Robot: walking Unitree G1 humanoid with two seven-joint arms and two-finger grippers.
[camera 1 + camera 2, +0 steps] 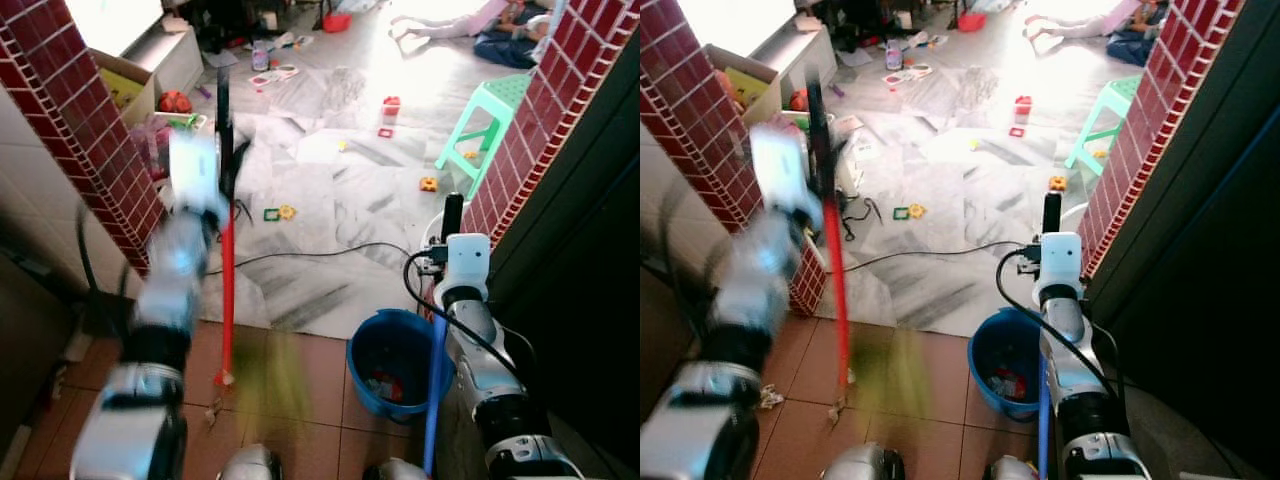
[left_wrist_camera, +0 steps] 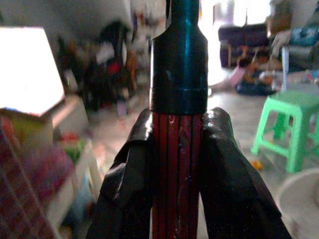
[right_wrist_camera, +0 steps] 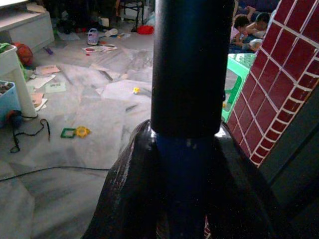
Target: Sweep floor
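Observation:
My left gripper is shut on a dustpan's handle, red with a black upper part, held nearly upright over the terracotta tiles. The arm is motion-blurred. The dustpan's yellowish pan smears across the tiles by its foot. In the left wrist view both black fingers press the red shaft. My right gripper is shut on the blue, black-capped handle of a broom. A blue bucket rests on the floor to the right of the dustpan, with some litter inside.
Red brick pillars stand left and right of the doorway. Beyond them is marble floor with a black cable, scattered toys, a green stool and a cardboard box. People lie on the floor far back. Small debris lies by the dustpan.

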